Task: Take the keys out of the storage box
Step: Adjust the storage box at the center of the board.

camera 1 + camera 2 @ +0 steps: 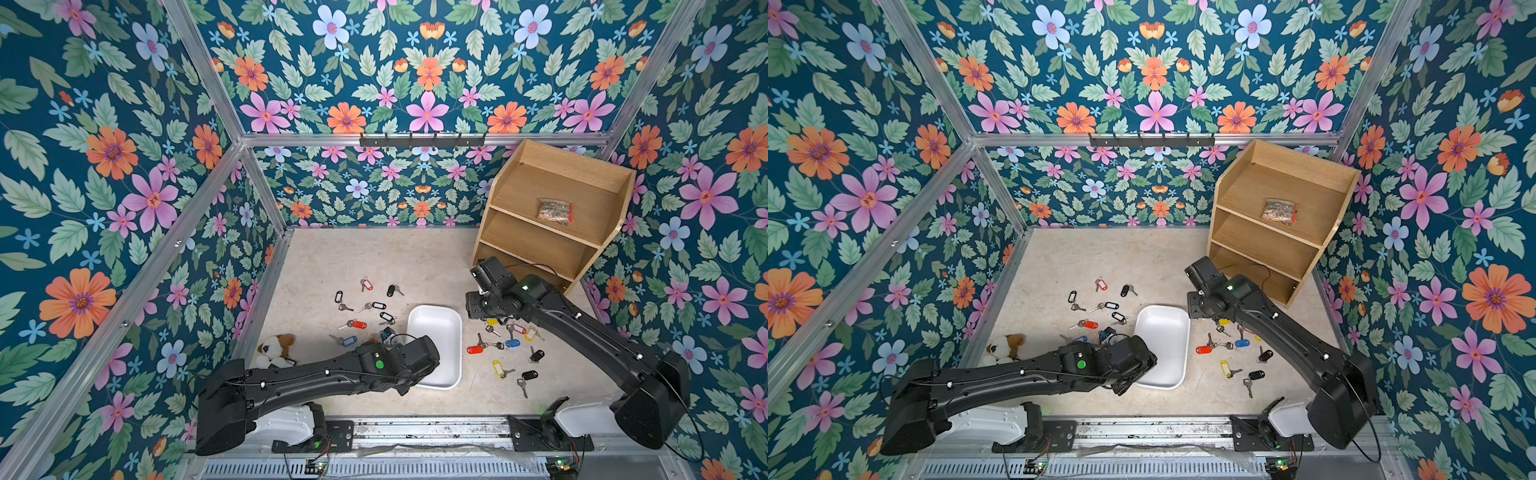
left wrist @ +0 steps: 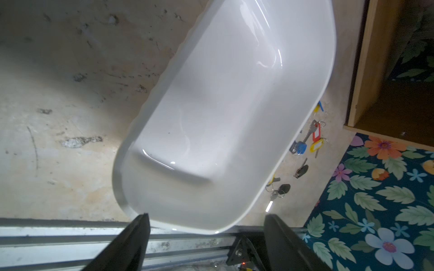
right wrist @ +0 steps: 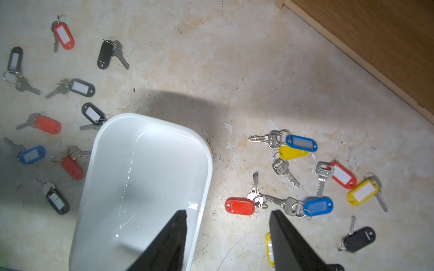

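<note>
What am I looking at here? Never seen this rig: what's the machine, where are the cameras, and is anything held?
Two black robot arms, a left arm and a right arm, are mounted at the near edge of a beige table inside a flower-papered booth. Both top views come from one overhead camera. The other two pictures come from a camera on each wrist, looking past that arm's fingers. A shallow white plastic tray sits mid-table, empty. Small metal keys with coloured oval tags lie scattered on both sides of it. There is also a brown-and-white plush dog, and a wooden shelf unit holding a clear bag. The left fingers and the right fingers are spread open; nothing is held.
</note>
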